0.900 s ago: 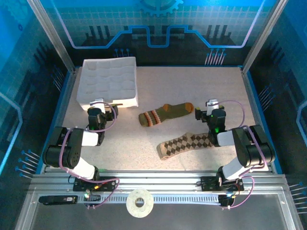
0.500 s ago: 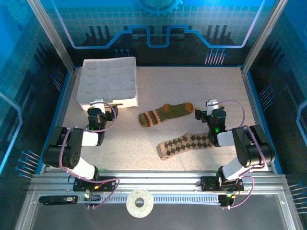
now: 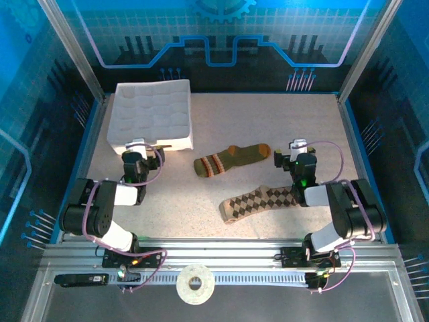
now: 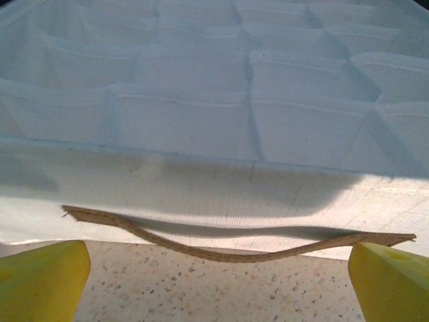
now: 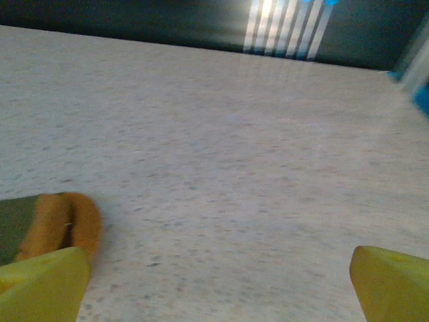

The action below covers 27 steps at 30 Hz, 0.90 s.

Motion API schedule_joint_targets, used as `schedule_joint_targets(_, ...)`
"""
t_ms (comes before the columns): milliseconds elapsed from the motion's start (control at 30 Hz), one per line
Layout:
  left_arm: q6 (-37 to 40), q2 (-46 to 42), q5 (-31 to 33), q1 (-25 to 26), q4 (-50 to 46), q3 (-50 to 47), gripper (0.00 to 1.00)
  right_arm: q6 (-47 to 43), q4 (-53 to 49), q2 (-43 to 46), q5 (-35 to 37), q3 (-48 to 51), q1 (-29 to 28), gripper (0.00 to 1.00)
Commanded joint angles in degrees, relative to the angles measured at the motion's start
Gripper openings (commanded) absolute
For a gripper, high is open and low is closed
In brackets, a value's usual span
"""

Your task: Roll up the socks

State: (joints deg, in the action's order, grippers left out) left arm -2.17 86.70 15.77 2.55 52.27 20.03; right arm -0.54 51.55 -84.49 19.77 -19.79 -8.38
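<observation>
Tray (image 3: 151, 114) back-left; socks (image 3: 231, 159) right of it

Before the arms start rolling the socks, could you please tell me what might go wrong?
The open left claw faces the foam tray, whose loose brown strip could snag a finger. The open right claw sits beside the orange toe of the olive-green sock and might push it away.

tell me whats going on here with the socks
Nothing is being handled yet. Both socks lie flat and unrolled on the table: the green sock in the middle, the argyle sock nearer the arms. The left claw is open, facing the white foam tray; the right claw is open beside the green sock's orange toe.
</observation>
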Motion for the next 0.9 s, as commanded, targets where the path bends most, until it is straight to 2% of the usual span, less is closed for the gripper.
schedule_joint_targets(0,4.12,-10.87,11.22,5.26,-7.34,1.25,0.99,-5.92,-6.16,12.7,15.56,-2.82,-8.1,1.0)
schedule_joint_targets(33,1.93,-13.94,15.08,6.68,-13.33,3.83,0.99,-6.32,-10.77,16.63,16.07,-5.77,-10.43,1.0)
schedule_joint_targets(67,-4.48,-17.05,18.42,7.34,-22.88,8.3,0.99,-2.13,-19.72,20.96,16.26,-10.35,-12.4,1.0)
schedule_joint_targets(100,-14.82,-19.46,21.44,7.56,-37.94,14.66,0.99,6.91,-34.57,24.32,13.72,-16.39,-12.54,1.0)
schedule_joint_targets(133,-25.99,-20.34,19.84,6.8,-53.35,21.58,0.99,16.36,-47.32,26.13,8.64,-22.01,-11.24,1.0)
schedule_joint_targets(167,-35.31,-20.24,15.74,5.76,-68.58,29.12,0.99,23.77,-55.33,26.73,2.32,-26.08,-8.94,1.0)
schedule_joint_targets(200,-47.34,-19.15,15.06,5.47,-78.47,33.71,0.99,33.62,-57.27,26.29,-0.62,-26.55,-6.18,1.0)
schedule_joint_targets(233,-51.32,-18.12,10.4,4.43,-77.98,34.15,0.99,40.14,-57.53,25.62,-7.53,-26.12,-2.66,1.0)
schedule_joint_targets(267,-50.26,-17.18,-2.07,2.32,-72.05,33.12,0.99,43.14,-55.14,24.33,-17.27,-25.48,0.82,1.0)
schedule_joint_targets(300,-51.81,-15.94,-8.74,2.13,-69.68,33.11,0.99,43.27,-55.99,22.65,-20.25,-26.63,1.19,1.0)
schedule_joint_targets(333,-53.29,-14.8,-10.0,3.96,-70.83,34.44,0.99,41.94,-60.8,21.12,-17.72,-29.7,-1.03,1.0)
schedule_joint_targets(367,-53.06,-13.22,-10.03,7.17,-72.69,36.54,0.95,39.05,-66.75,18.92,-11.76,-34.39,-4.98,1.0)
schedule_joint_targets(400,-51.42,-11.33,-11.23,10.52,-73.97,38.9,0.88,36.2,-71.77,16.1,-7.44,-38.21,-8.93,0.95)
schedule_joint_targets(433,-49.81,-9.46,-12.39,13.54,-75.6,41.15,0.81,34.72,-75.15,13.51,-6.36,-41.13,-11.16,0.89)
schedule_joint_targets(500,-47.09,-4.71,-13.3,20.11,-78.66,45.77,0.67,34.38,-79.53,7.69,-9.84,-45.37,-13.42,0.73)
schedule_joint_targets(567,-44.82,0.75,-14.19,24.96,-80.25,49.59,0.6,36.17,-79.78,2.84,-15.19,-46.29,-14.21,0.64)
schedule_joint_targets(667,-42.57,10.59,-14.88,28.7,-84.14,57.46,0.46,38.71,-77.75,-5.24,-24.71,-47.91,-13.77,0.5)
schedule_joint_targets(867,-36.76,27.13,-10.56,30.81,-92.06,70.73,0.34,39.38,-78.33,-17.8,-28.47,-54.41,-13.24,0.48)
